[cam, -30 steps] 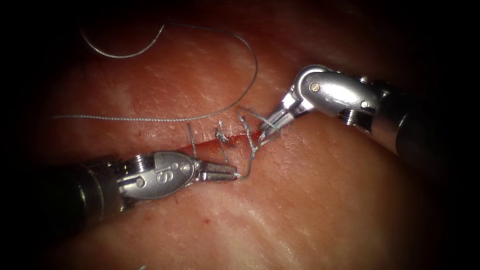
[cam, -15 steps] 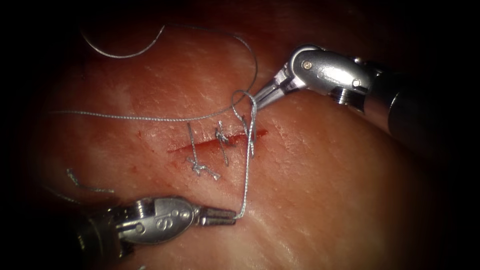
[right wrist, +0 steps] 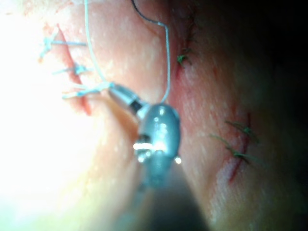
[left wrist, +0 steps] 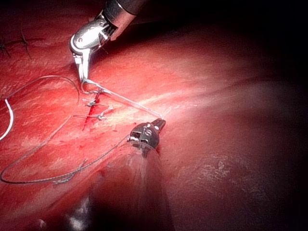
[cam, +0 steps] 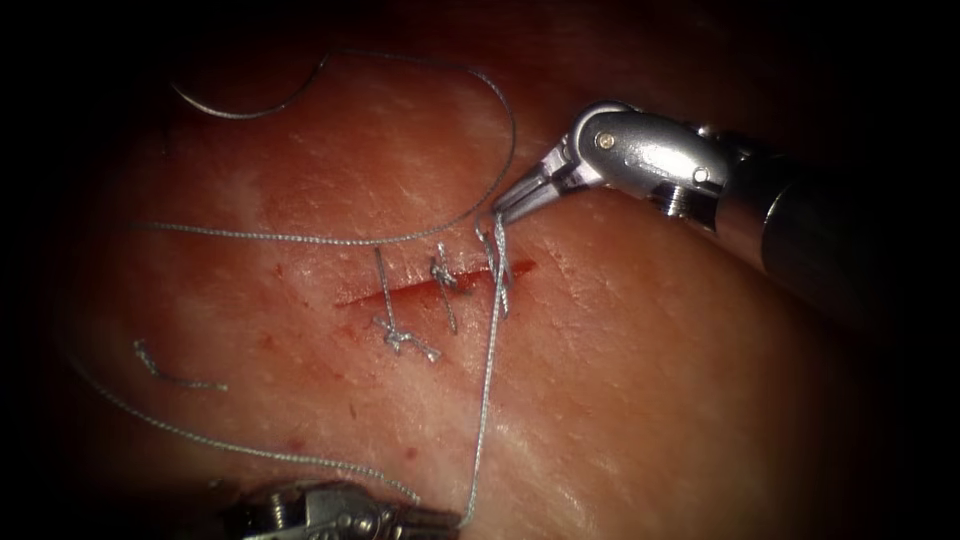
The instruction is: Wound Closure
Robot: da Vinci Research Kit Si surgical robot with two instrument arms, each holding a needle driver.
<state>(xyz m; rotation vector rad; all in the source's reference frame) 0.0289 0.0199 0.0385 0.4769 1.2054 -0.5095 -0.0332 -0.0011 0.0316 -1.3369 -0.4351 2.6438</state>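
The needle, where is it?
In the endoscope view the needle lies on the tissue at upper left, far from the cut; neither tool holds it.

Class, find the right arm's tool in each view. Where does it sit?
Endoscope view: right tool reaches in from the right, shut on thread at the cut's right end.
Left wrist view: beyond the left tool, which holds the same thread.
Right wrist view: tips beside the cut's end stitch.
Shared landmark: that taut thread. The needle lies free on the tissue.
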